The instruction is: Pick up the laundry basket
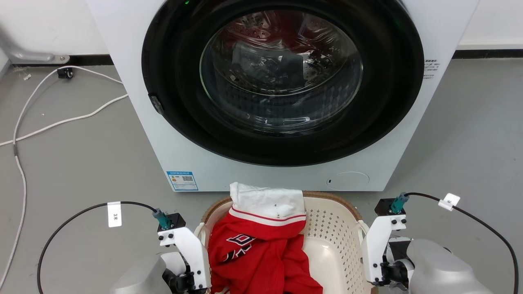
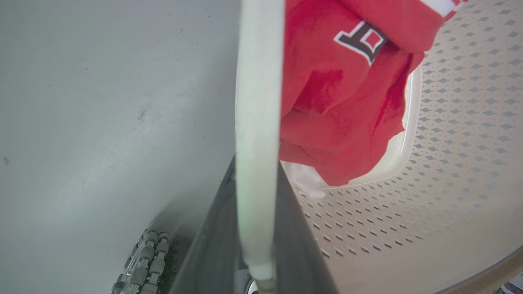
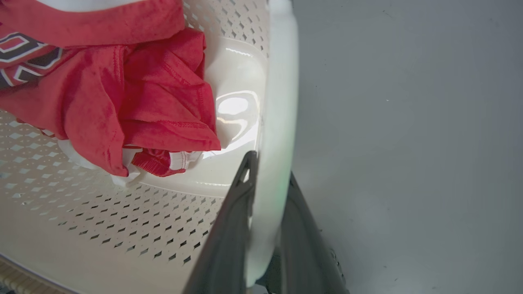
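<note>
In the head view, the cream-white perforated plastic laundry basket (image 1: 339,224) lies at 6 o'clock, below the white washing machine (image 1: 135,122), and holds a red-and-white garment (image 1: 261,249). The left hand (image 2: 258,163) is clamped on the basket's 9 o'clock white loop handle (image 2: 257,81). The right hand (image 3: 269,167) is clamped on the 3 o'clock one.

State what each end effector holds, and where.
The laundry basket: left end effector clamps its left loop handle, right end effector its right loop handle.

Before washing machine (image 1: 130,102): laundry basket (image 1: 335,228); garment (image 1: 253,249) in it, draped over far rim.
</note>
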### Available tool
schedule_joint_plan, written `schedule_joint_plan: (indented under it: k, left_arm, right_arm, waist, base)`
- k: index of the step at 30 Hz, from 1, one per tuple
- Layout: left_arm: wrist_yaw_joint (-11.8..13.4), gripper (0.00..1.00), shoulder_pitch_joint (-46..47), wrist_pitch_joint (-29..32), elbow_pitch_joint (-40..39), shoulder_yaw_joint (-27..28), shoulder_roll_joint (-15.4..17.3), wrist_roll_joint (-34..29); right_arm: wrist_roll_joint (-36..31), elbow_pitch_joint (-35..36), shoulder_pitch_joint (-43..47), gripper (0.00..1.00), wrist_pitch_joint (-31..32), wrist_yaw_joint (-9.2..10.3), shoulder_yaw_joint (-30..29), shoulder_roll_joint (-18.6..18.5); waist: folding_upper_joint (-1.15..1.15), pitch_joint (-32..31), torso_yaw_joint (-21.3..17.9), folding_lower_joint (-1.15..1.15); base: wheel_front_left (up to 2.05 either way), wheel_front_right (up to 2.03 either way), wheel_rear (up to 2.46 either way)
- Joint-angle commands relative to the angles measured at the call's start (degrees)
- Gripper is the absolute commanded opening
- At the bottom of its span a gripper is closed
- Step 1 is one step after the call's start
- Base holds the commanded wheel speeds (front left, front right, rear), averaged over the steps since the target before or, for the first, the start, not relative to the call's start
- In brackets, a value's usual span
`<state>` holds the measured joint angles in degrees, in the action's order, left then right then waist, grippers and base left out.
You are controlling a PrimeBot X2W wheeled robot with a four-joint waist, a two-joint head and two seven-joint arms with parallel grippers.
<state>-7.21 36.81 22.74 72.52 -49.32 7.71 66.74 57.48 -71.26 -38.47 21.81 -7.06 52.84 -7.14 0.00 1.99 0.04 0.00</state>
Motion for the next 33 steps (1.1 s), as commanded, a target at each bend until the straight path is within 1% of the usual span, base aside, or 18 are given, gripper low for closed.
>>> schedule_joint_plan:
  k: [1,33]
  left_arm:
    - [-0.49,0.0,0.31,-0.32,-0.83,-0.05,-1.2,0.33]
    - [-0.49,0.0,0.22,-1.06,-0.8,-1.29,-1.02,1.7]
  right_arm:
    - [0.46,0.77,-0.8,0.0,-0.24,-0.79,0.22,1.46]
    - [2.7,0.66,-0.99,0.0,-0.5,-0.79,2.2,1.51]
  waist:
    - [0.0,0.02,0.01,0.0]
    - [0.0,0.32,-0.11,0.0]
  base:
    - [0.0,0.0,0.0]
    - [0.0,0.0,0.0]
